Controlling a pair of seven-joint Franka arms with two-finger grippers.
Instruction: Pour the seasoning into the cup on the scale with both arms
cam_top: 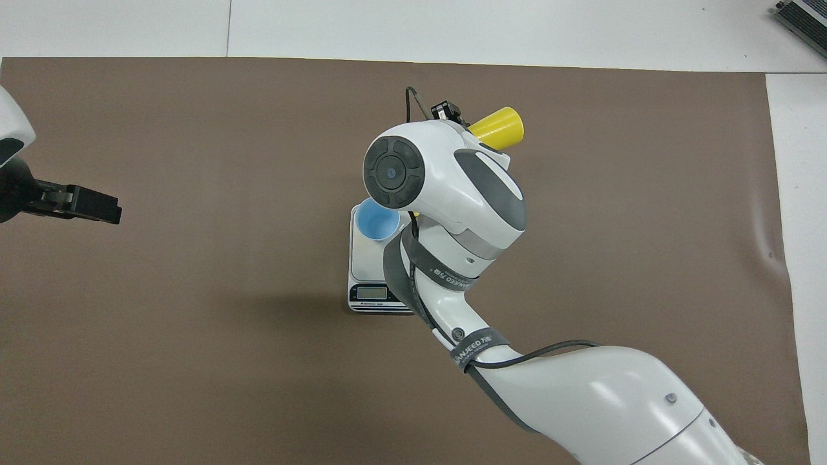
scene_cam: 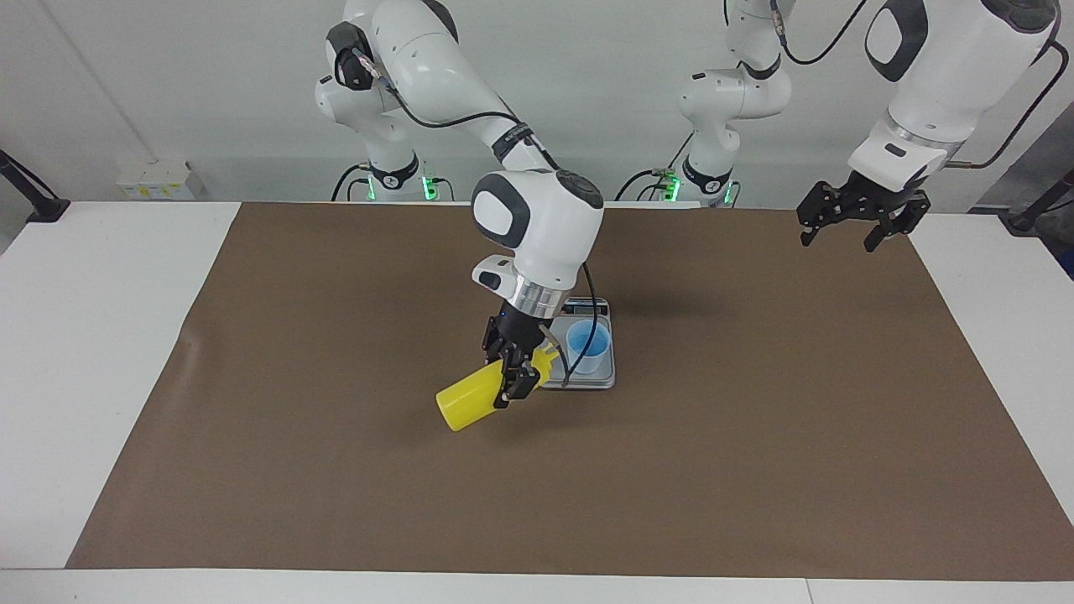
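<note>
My right gripper (scene_cam: 513, 375) pinches the yellow squeeze bottle (scene_cam: 470, 400) tipped nozzle-first toward the pale blue cup (scene_cam: 587, 346) standing on the kitchen scale (scene_cam: 597, 382), so seasoning can be weighed, while my left gripper (scene_cam: 861, 220) waits spread, well apart.

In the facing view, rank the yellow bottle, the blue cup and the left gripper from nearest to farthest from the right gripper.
1. The yellow bottle: held tilted in the shut right gripper, nozzle toward the cup.
2. The blue cup: on the scale, just past the nozzle.
3. The left gripper: open, waiting over the left arm's end of the table.
</note>
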